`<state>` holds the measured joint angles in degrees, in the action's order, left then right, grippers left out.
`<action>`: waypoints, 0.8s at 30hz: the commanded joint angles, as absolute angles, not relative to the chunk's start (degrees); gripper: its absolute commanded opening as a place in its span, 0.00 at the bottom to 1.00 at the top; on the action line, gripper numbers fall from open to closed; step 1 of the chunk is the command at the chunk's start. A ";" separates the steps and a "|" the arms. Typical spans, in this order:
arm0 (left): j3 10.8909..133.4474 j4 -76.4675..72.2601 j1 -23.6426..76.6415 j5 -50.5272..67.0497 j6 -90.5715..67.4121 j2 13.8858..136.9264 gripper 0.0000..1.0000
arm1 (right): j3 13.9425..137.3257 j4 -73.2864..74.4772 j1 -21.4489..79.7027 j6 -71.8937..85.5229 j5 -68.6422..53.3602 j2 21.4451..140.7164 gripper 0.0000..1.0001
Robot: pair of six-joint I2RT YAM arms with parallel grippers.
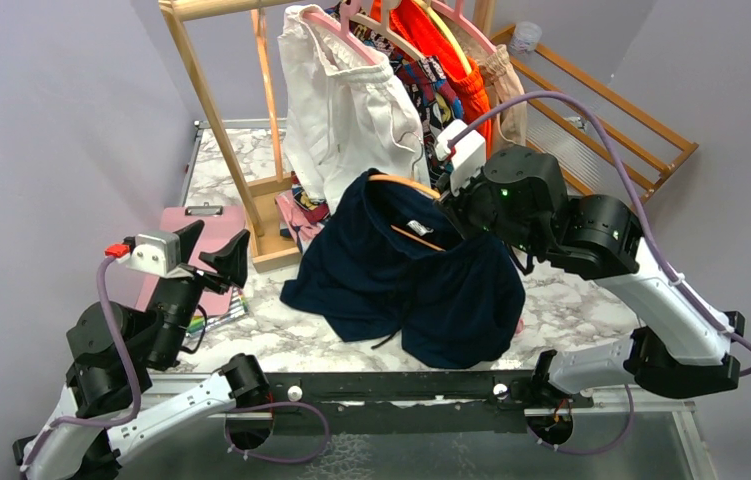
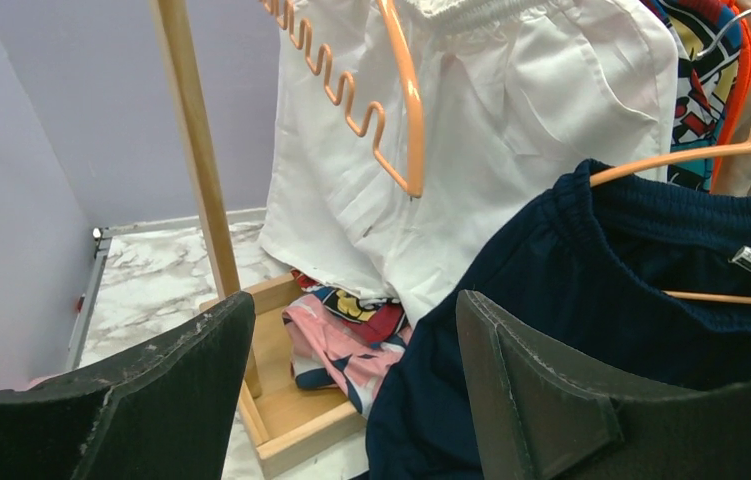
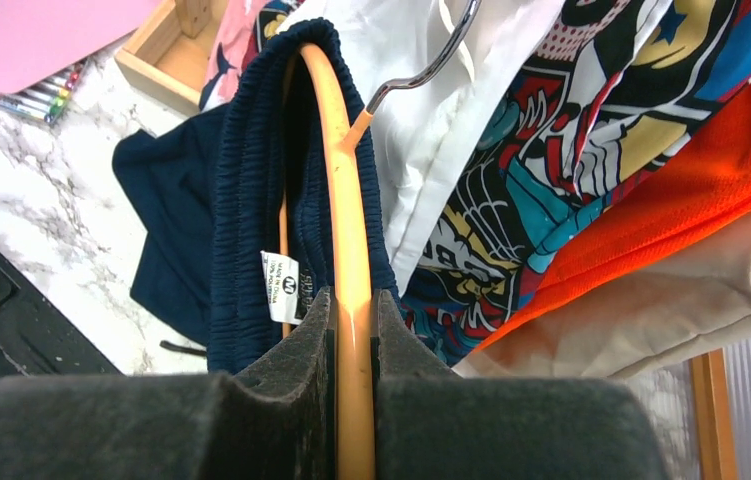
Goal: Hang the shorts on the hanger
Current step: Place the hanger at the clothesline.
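Item, shorts (image 1: 401, 270): dark navy, soft fabric, gathered elastic waistband, small white label inside. I see waistband hooked round one hanger (image 3: 346, 170) shoulder, legs hanging down above marble-pattern surface (image 1: 571, 310).
Item, hanger: thin orange-tan wood, curved shoulders, straight crossbar, metal hook.
My right fingers (image 3: 281, 400): black, matte pads, pinching hanger shoulder edgewise.
My left fingers (image 2: 181, 370): black, scuffed, wedge-shaped, spread wide, nothing between, held left of shorts.
Behind: white shorts (image 1: 351, 110), smooth cloth, hanging from pale wooden rack (image 1: 221, 110).
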<state>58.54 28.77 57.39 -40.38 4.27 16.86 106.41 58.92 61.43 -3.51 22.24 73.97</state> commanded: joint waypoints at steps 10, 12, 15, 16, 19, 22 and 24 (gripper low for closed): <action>55.97 27.47 57.55 -43.47 -0.75 14.09 0.76 | 110.43 34.31 61.50 -6.18 25.80 80.59 0.01; 55.37 27.36 57.64 -43.71 -1.17 13.61 0.76 | 111.30 30.97 61.51 -7.07 27.91 82.41 0.01; 54.45 27.49 57.74 -43.69 -2.01 13.03 0.76 | 113.19 27.56 61.48 -7.39 29.69 85.19 0.01; 54.28 27.44 57.79 -43.70 -2.21 12.93 0.76 | 114.41 27.11 61.51 -7.38 29.89 86.22 0.01; 53.90 27.42 57.88 -43.51 -2.71 12.96 0.76 | 117.10 24.65 61.48 -8.37 31.78 89.26 0.01; 53.93 27.42 57.92 -43.13 -3.14 13.27 0.76 | 119.29 21.93 61.46 -11.00 35.39 92.26 0.01; 53.96 27.45 57.92 -42.80 -3.26 13.51 0.76 | 120.49 20.15 61.49 -12.77 36.98 93.95 0.01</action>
